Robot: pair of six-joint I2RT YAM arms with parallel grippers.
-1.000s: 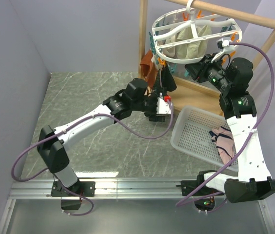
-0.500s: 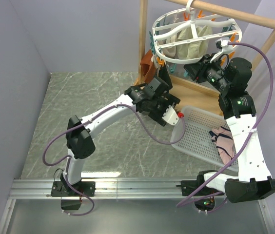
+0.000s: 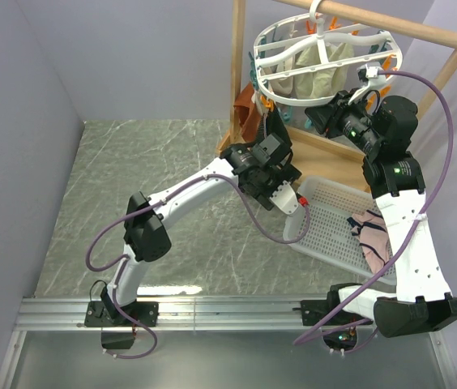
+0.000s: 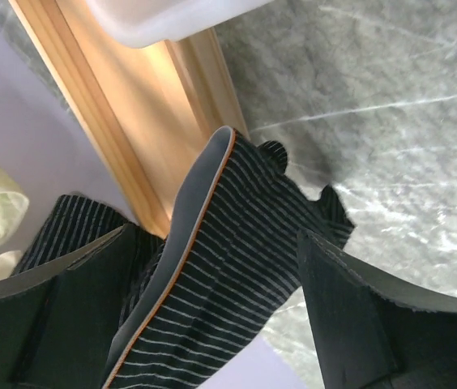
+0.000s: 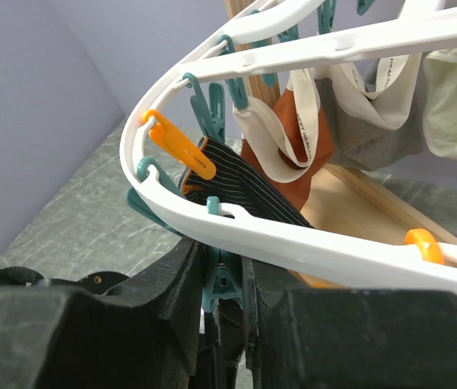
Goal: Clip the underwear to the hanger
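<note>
Above the counter, the underwear hangs at the hanger's rim, drooping between my left pincer's parted fingers, unclamped. My right pincer is pinched on a teal clip under that rim. A white waistband nearby carries lettering, seemingly "HEALTH".

text | white waistband | dark printed lettering, not legible
</note>
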